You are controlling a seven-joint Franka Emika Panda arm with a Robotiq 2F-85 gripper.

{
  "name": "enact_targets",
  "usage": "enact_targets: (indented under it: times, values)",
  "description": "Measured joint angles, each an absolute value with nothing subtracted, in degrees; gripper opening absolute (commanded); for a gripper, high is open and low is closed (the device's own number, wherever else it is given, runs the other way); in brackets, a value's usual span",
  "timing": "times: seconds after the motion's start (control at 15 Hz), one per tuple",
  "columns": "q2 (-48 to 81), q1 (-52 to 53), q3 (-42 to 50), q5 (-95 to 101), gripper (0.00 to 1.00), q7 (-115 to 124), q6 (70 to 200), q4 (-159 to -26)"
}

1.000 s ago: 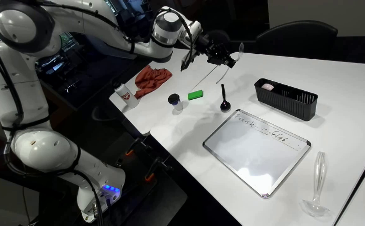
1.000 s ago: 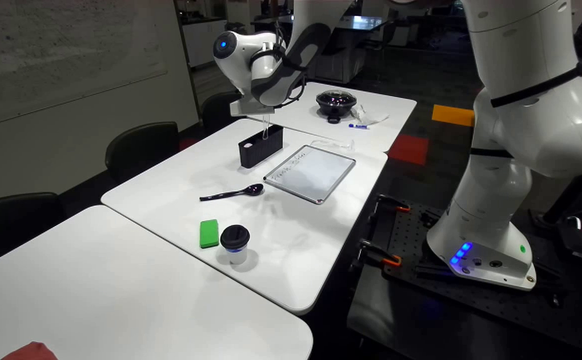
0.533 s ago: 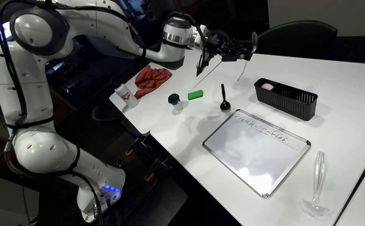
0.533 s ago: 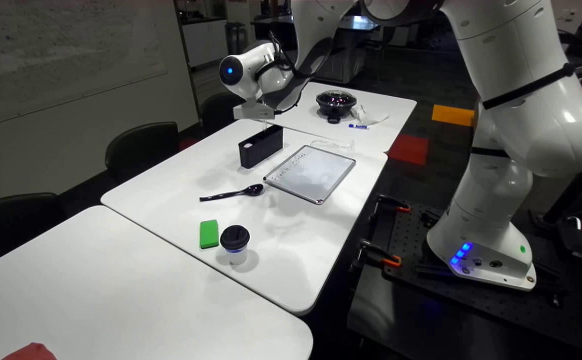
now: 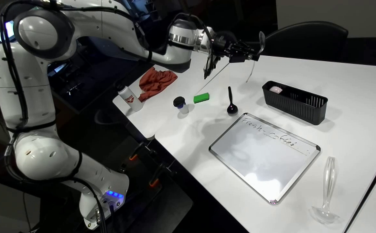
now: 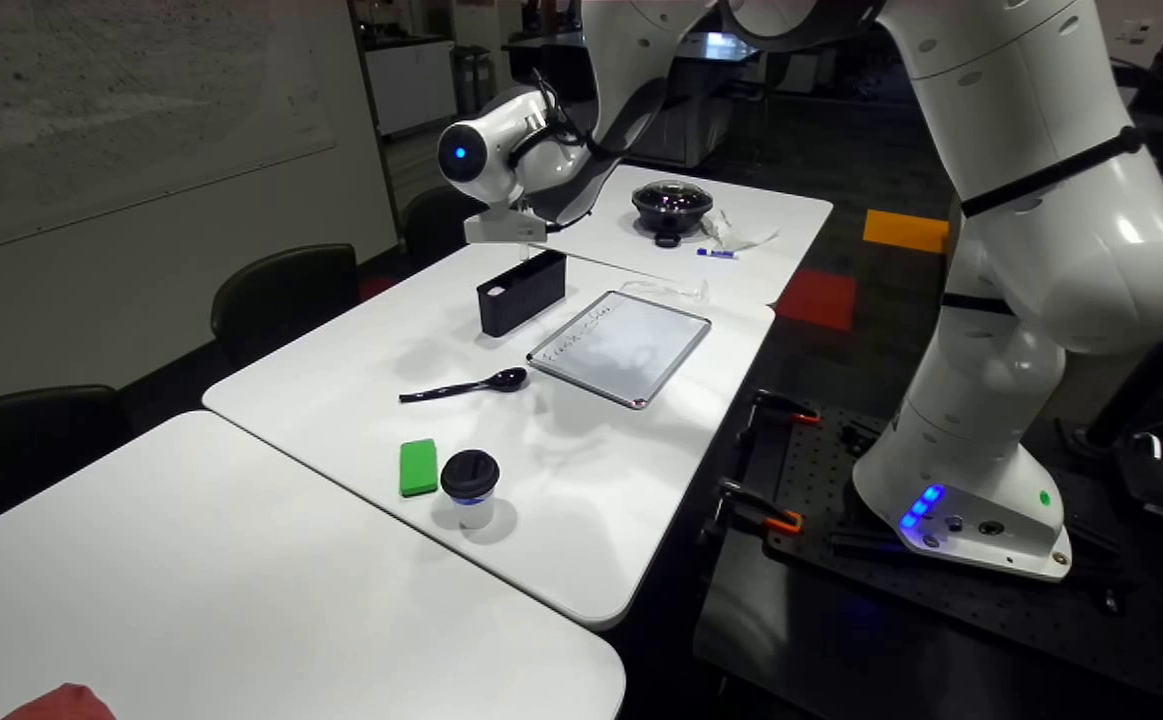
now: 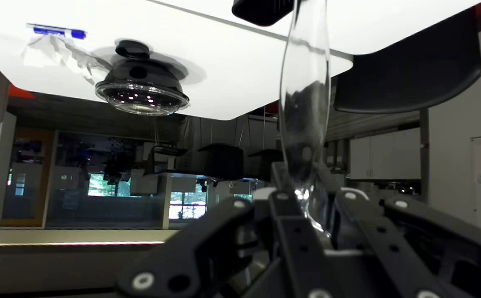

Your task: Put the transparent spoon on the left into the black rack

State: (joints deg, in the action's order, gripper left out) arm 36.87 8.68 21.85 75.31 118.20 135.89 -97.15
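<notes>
The transparent spoon (image 5: pixel 262 41) is held in the air by my gripper (image 5: pixel 255 57), with its clear bowl up and its thin handle hanging down. In the wrist view, which stands upside down, the clear spoon (image 7: pixel 305 78) runs between the closed fingers of my gripper (image 7: pixel 304 178). The black rack (image 5: pixel 296 106) stands upright on the table, apart from the spoon and to its right and lower in that exterior view. The rack also shows in an exterior view (image 6: pixel 521 300) and at the wrist view's top edge (image 7: pixel 261 11). A pinkish round thing (image 5: pixel 275 90) sits in its left end.
A silver-framed whiteboard (image 5: pixel 265 158) lies before the rack. A longer clear ladle (image 5: pixel 328 184) lies beside it. A black spoon (image 5: pixel 231 105), a green eraser (image 5: pixel 201 97) and a lidded cup (image 5: pixel 181 105) are on the table. A black lidded bowl (image 6: pixel 672 210) stands on the far table.
Over the last second my gripper and the held spoon have moved right, towards the rack, in an exterior view. In the last half second they have hardly moved.
</notes>
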Motion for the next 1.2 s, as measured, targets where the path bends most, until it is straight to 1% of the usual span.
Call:
enact_targets:
  times: [0.6, 0.87, 1.2]
  values:
    - [47.5, -6.2, 16.9, 93.3, 0.05, 124.9, 135.6, -80.8]
    - [53.9, -10.0, 15.1, 97.0, 0.05, 127.3, 135.6, -73.8]
    - [60.6, -11.9, 13.9, 97.5, 0.05, 128.8, 135.6, -66.7]
